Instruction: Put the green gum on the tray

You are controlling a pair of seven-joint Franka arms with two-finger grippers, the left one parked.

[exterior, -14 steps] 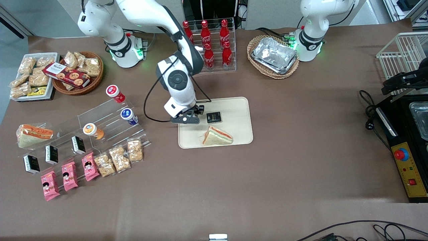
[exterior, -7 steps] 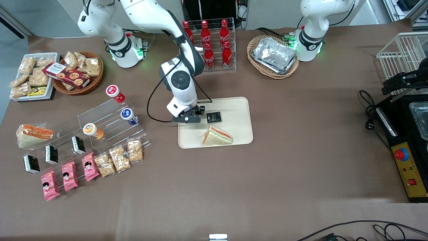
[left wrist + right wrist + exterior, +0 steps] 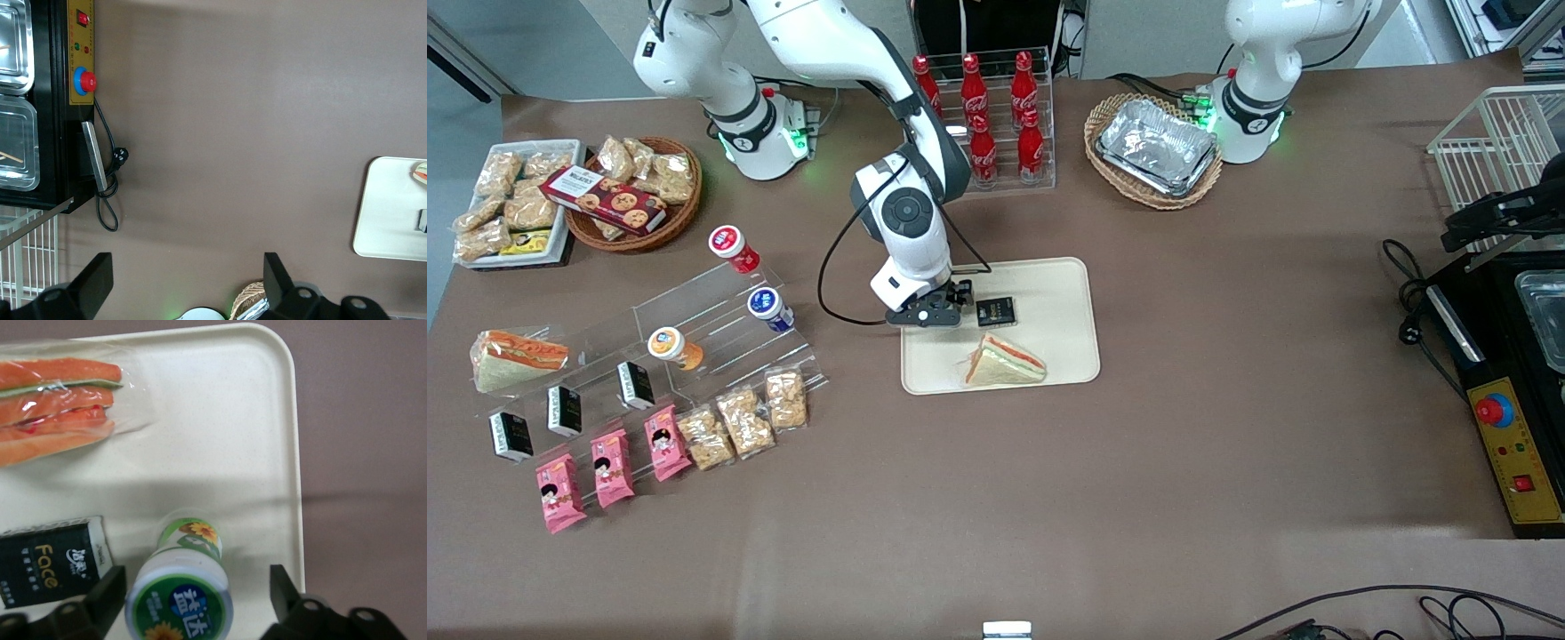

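Your pincer (image 3: 193, 600) stands apart astride the upright white-lidded green gum bottle (image 3: 181, 593), resting on the cream rectangular tray (image 3: 220, 440) mid-counter.

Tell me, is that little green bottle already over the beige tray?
Yes: in the wrist view the green gum stands between the open tool's fingers on the tray, beside a black packet.

The flat cream-beige rectangular tray (image 3: 267, 400) carries a small black packet (image 3: 50, 560) printed "Face" in gold beside small Chinese characters, and just beside it the green-bodied gum bottle's (image 3: 181, 590) round white lid bears white Chinese characters reading "益达".
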